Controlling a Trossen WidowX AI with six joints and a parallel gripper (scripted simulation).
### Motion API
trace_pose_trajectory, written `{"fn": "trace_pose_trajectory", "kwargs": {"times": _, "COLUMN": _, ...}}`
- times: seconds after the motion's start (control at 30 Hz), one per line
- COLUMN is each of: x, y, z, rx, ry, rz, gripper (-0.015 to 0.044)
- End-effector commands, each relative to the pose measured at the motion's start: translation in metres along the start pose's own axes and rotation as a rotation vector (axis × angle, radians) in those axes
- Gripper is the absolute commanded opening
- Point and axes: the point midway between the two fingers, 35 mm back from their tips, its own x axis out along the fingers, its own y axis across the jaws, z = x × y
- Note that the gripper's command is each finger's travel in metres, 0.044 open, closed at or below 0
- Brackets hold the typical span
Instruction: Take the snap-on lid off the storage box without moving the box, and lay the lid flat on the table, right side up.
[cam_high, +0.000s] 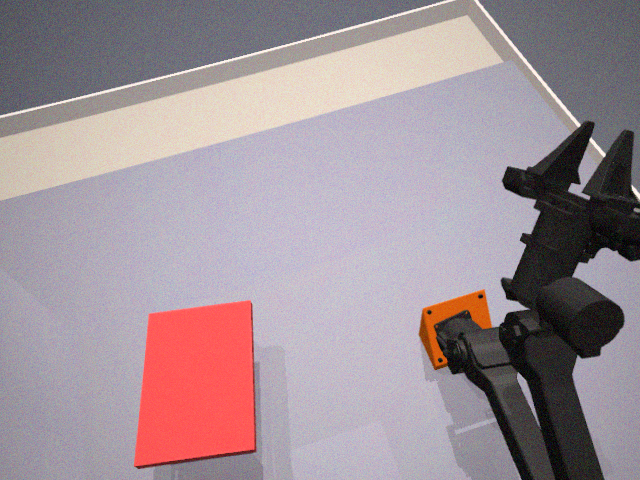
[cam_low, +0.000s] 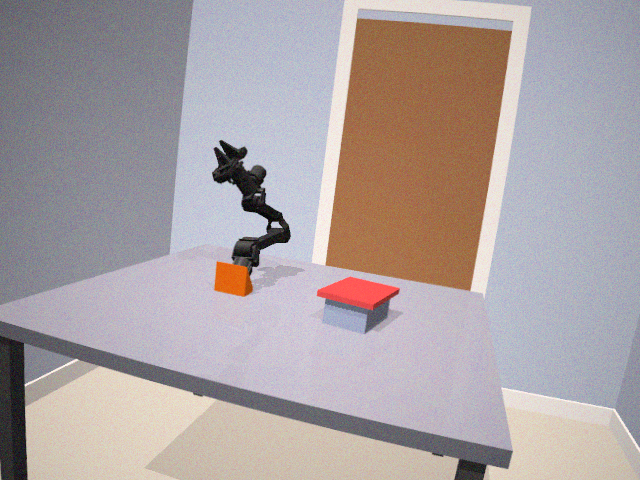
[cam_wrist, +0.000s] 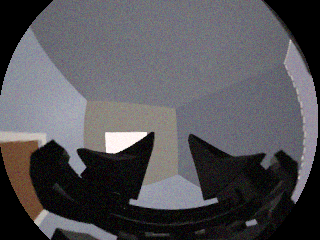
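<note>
A flat red lid (cam_high: 199, 384) (cam_low: 358, 292) lies level on top of the blue-grey storage box (cam_low: 345, 315). Its edges reach out past the box walls. In the top view the lid hides the box beneath it. My gripper (cam_high: 610, 129) (cam_low: 218, 144) (cam_wrist: 171, 136) is open and empty, with its fingers partly apart. It is raised high above the table, above the orange base and well away from the box, and points up and away from the lid. The wrist view shows only walls and ceiling between the fingers, neither lid nor box.
The table (cam_high: 330, 217) (cam_low: 248, 335) carries the box and my orange base block (cam_high: 469, 304) (cam_low: 231, 279), which stands beside the box with a gap between them. A brown door (cam_low: 418, 155) is in the wall behind the table.
</note>
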Motion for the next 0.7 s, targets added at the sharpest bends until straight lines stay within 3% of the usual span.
{"fn": "trace_pose_trajectory", "kwargs": {"times": 0.0, "x": -0.002, "y": -0.041, "z": -0.057, "rx": -0.066, "ry": 0.242, "rz": -0.187, "gripper": 0.0235}}
{"fn": "trace_pose_trajectory", "kwargs": {"times": 0.2, "x": -0.024, "y": -0.085, "z": -0.112, "rx": -0.136, "ry": 0.497, "rz": -0.378, "gripper": 0.0235}}
{"fn": "trace_pose_trajectory", "kwargs": {"times": 0.5, "x": -0.091, "y": -0.145, "z": -0.179, "rx": -0.257, "ry": 0.892, "rz": -0.666, "gripper": 0.0235}}
{"fn": "trace_pose_trajectory", "kwargs": {"times": 0.67, "x": -0.157, "y": -0.175, "z": -0.211, "rx": -0.273, "ry": 1.181, "rz": -0.898, "gripper": 0.0235}}
